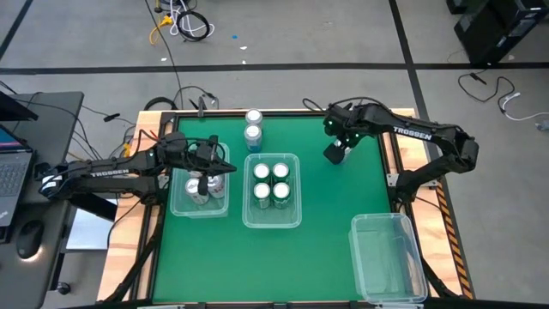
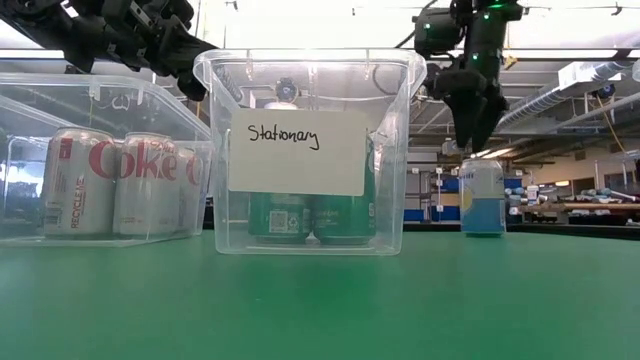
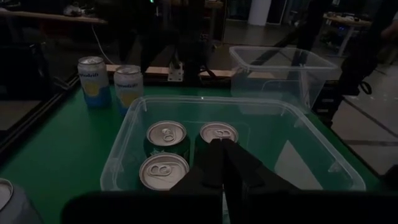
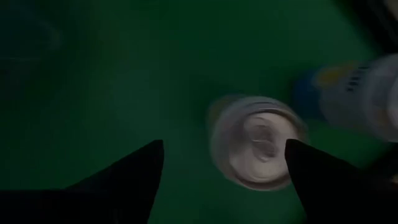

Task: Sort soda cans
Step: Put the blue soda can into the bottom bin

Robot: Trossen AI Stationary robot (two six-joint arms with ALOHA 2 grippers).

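Two blue soda cans (image 1: 253, 126) stand upright on the green table at the far middle. Several green cans (image 1: 271, 182) stand in the middle clear bin (image 1: 249, 202), the one labelled "Stationary" (image 2: 295, 150). Silver Coke cans (image 2: 110, 180) stand in the left bin (image 1: 176, 204). My right gripper (image 1: 334, 153) hangs open above the table, pointing down, to the right of the blue cans; its wrist view shows a can top (image 4: 258, 142) beyond the fingers. My left gripper (image 3: 225, 162) is shut and empty above the left bin's right side (image 1: 221, 165).
An empty clear bin (image 1: 388, 256) sits at the near right corner. Bare green table lies between it and the middle bin. A wooden frame (image 1: 390, 146) borders the table. A laptop and mouse (image 1: 26, 236) lie on a desk at the left.
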